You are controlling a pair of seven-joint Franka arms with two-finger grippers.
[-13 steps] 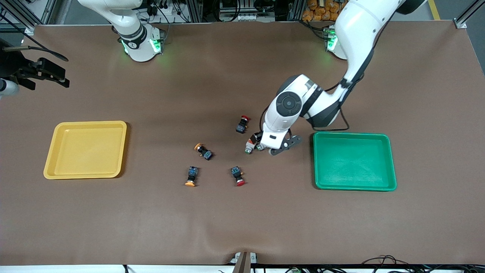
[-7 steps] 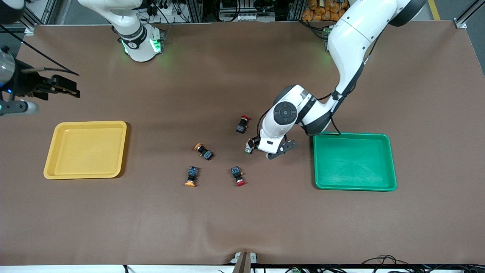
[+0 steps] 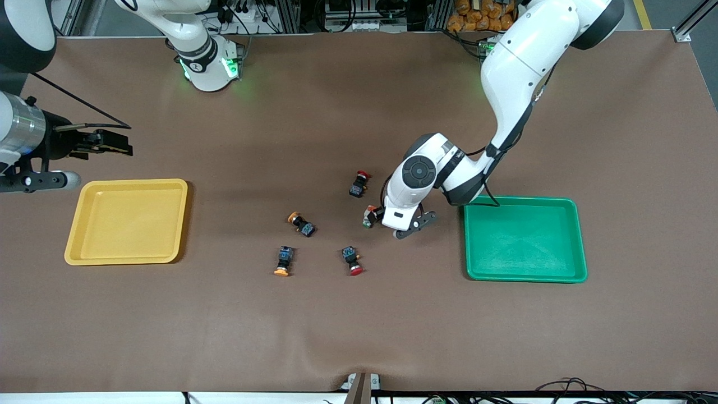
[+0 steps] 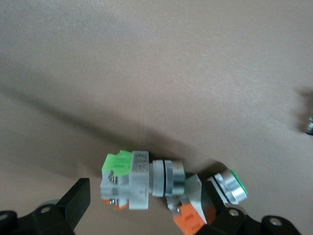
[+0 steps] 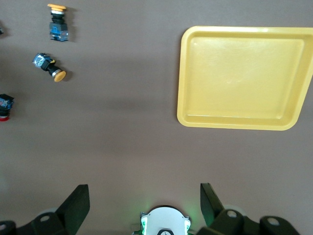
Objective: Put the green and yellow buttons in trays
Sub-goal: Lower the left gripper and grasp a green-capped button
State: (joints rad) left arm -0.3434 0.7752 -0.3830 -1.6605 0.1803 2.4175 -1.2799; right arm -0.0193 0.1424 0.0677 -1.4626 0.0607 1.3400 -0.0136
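Note:
Two green buttons lie touching on the mat: one [image 4: 139,178] with a white body and green end, the other [image 4: 222,188] with an orange part. In the front view only a bit of these green buttons [image 3: 369,216] shows beside the left hand. My left gripper [image 4: 146,198] is low over them and open, one finger beside the pair, the other over one of the buttons. Two yellow buttons [image 3: 301,223] [image 3: 284,261] lie nearer the yellow tray [image 3: 128,220]. The green tray [image 3: 524,238] sits beside the left hand. My right gripper [image 3: 115,147] hangs open and holds nothing, over the mat by the yellow tray [image 5: 242,76].
Two black buttons with red caps lie on the mat, one [image 3: 359,184] farther from the camera than the green pair, one [image 3: 353,261] nearer. Both trays hold nothing. The right arm's base [image 5: 164,223] shows between the right fingers.
The left hand has come down and shifted slightly onto the green buttons. The right gripper has come down too, still high over the mat. Neither gripper has closed.

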